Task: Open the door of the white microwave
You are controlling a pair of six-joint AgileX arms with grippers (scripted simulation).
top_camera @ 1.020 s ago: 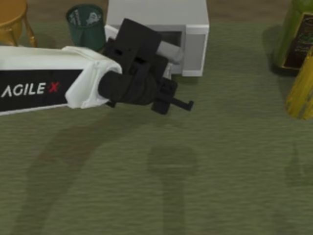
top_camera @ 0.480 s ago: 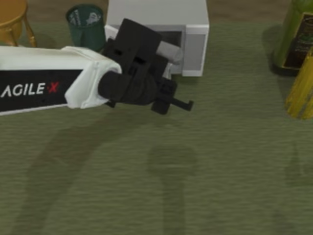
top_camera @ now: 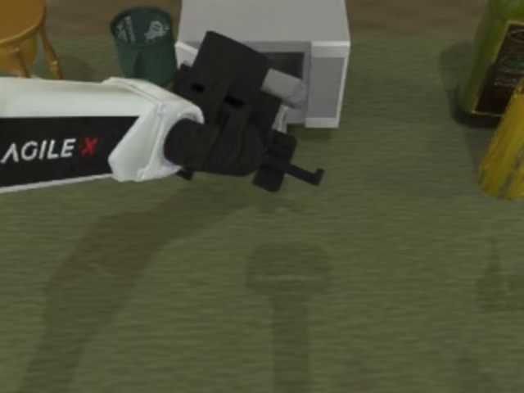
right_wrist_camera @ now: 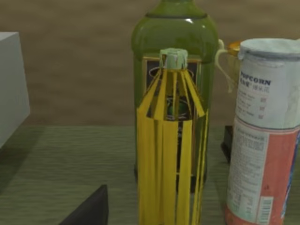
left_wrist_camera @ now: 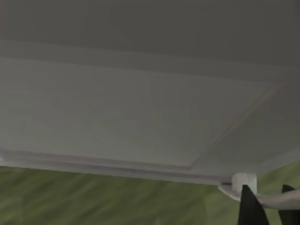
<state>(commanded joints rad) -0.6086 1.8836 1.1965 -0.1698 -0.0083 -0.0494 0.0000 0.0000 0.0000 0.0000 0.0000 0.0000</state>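
The white microwave [top_camera: 262,20] stands at the back middle of the table. My left gripper [top_camera: 315,173] reaches in front of it, and the arm covers most of the door in the top view. The dark cavity shows beside the arm, so the door stands partly open. In the left wrist view the door [left_wrist_camera: 140,108] fills the picture as a pale panel with a grey window. Its white bar handle [left_wrist_camera: 244,179] runs between my two dark fingertips [left_wrist_camera: 251,208], which are shut on it. A dark part of my right gripper [right_wrist_camera: 93,211] shows near the bottles; it is outside the top view.
A dark green cup [top_camera: 143,41] stands left of the microwave, with a yellow stool [top_camera: 20,33] at the far left. At the right edge are a green bottle [top_camera: 495,57], a yellow slatted object [top_camera: 503,151] and a popcorn can [right_wrist_camera: 265,131].
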